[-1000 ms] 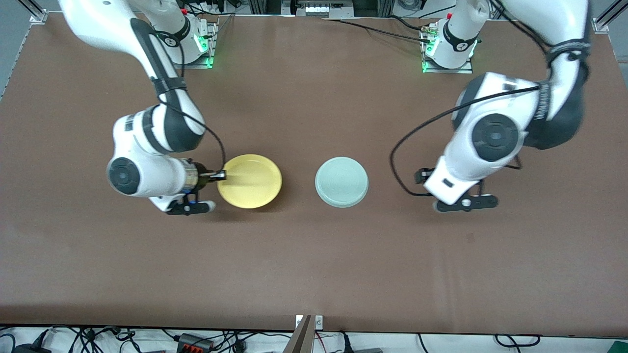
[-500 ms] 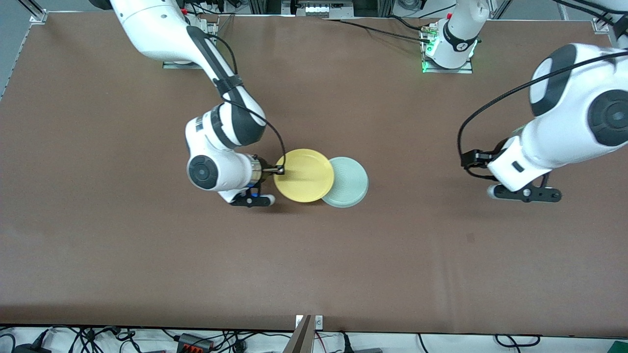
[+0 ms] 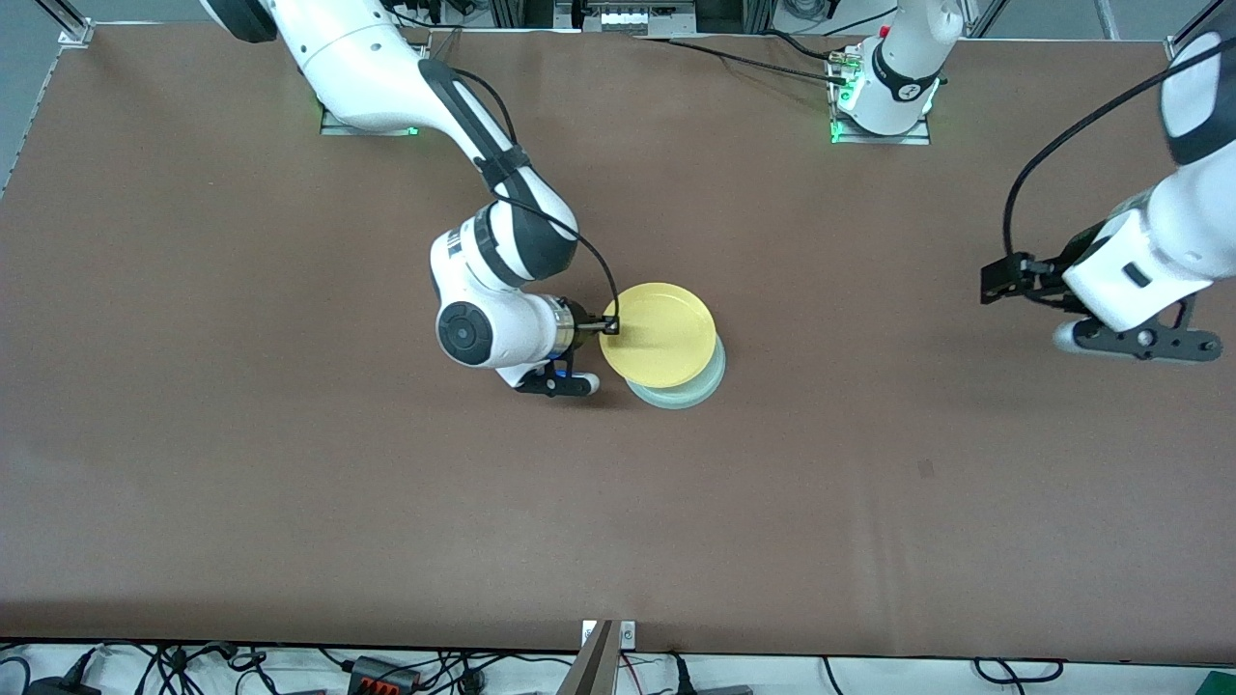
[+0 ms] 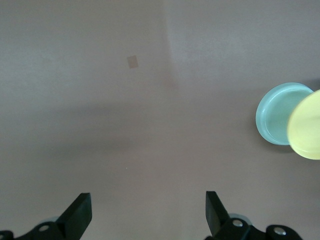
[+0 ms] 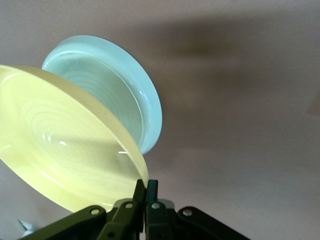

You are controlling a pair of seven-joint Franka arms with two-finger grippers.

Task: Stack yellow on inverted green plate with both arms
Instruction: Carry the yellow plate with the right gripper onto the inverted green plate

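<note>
A brown table [image 3: 290,483] is seen. Mid-table lies the upturned green plate [image 3: 710,381]; the yellow plate [image 3: 659,333] is held over it, pinched at its rim by the right gripper [image 3: 610,327]. The left gripper [image 4: 145,212] is spread, hovering over the left arm's end.

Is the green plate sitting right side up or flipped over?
Flipped over. The green plate rests rim-down on the table, its ridged underside facing up, while the right hand holds the yellow plate over it.
</note>
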